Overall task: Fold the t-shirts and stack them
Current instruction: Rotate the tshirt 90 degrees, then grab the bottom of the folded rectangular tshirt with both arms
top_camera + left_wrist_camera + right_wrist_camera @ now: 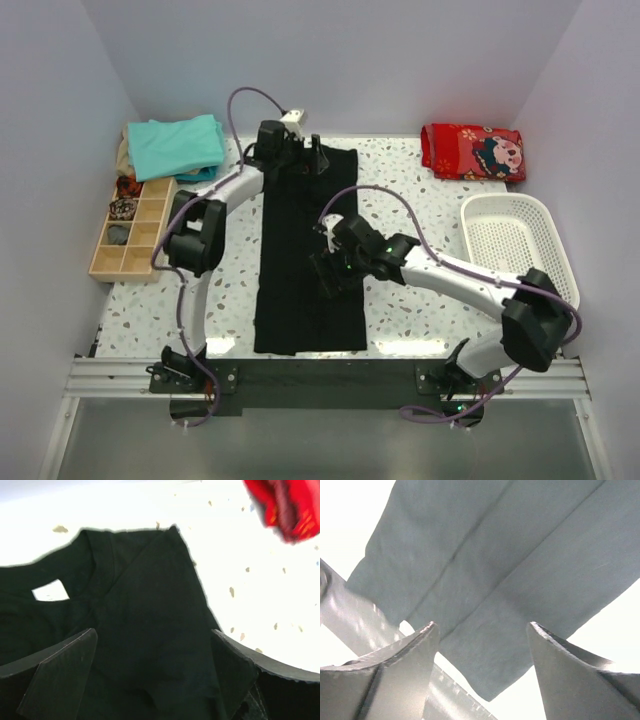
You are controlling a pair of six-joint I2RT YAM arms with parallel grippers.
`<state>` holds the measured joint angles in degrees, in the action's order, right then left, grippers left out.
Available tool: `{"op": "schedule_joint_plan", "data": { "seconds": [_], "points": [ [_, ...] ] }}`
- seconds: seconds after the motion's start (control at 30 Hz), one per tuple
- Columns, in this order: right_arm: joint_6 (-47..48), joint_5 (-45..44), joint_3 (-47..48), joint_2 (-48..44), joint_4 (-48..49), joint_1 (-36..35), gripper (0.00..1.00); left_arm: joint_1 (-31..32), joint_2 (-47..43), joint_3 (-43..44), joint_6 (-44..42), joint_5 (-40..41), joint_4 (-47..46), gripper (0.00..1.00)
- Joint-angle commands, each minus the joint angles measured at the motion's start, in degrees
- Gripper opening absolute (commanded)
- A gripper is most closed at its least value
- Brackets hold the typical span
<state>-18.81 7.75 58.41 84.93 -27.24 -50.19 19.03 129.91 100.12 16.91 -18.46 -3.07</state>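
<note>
Black tee mid-table, long strip, collar at 12. Left gripper over collar, right gripper mid-strip; jaws apart, seemingly empty. Next: pinch collar, fold toward 6. Teal stack at 10.

The large plain black cloth t-shirt lay flat on the speckled tabletop. Its sides were folded inward, making one long narrow strip from the far side to the near edge. The collar end was farthest away, and a small white square patch showed inside the neckline. Lengthwise creases ran down the strip. The folded teal cloth t-shirts sat in a neat pile at the far left corner, well apart from the black one.
</note>
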Motion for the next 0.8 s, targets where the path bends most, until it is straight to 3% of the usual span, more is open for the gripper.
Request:
{"op": "schedule_joint_plan", "data": {
  "seconds": [0.0, 0.1, 0.27, 0.3, 0.4, 0.57, 0.77],
  "points": [
    [2.7, -15.5, 3.7, -6.3, -0.3, 0.6, 0.8, 1.9, -17.1, -6.4, -1.7, 15.9, 0.3, 1.0],
    [0.2, -21.0, 3.2, -7.8, -3.1, 2.7, 0.86, 1.9, -28.2, -17.1, 4.2, 19.6, 2.2, 1.0],
    [-2.5, -18.8, -2.9, -10.7, -5.4, 9.2, 0.86, 2.4, -43.5, -39.3, 10.3, 18.9, 3.0, 1.0],
    [-2.7, -17.3, -4.0, -12.2, -5.1, 9.9, 0.86, 3.0, -48.9, -46.0, 11.0, 18.8, 5.5, 1.0],
    [-3.6, -15.7, -7.3, -13.9, -6.1, 11.3, 0.87, 5.5, -58.7, -55.4, 14.7, 20.7, 10.9, 1.0],
    [-6.8, -12.4, -10.6, -14.3, -6.7, 11.8, 0.87, 12.2, -71.8, -66.7, 24.6, 21.0, 19.3, 0.98],
    [-10.1, -7.8, -14.8, -15.3, -4.0, 12.5, 0.87, 16.7, -85.6, -72.3, 35.6, 23.6, 33.5, 0.98]
  ]
}}
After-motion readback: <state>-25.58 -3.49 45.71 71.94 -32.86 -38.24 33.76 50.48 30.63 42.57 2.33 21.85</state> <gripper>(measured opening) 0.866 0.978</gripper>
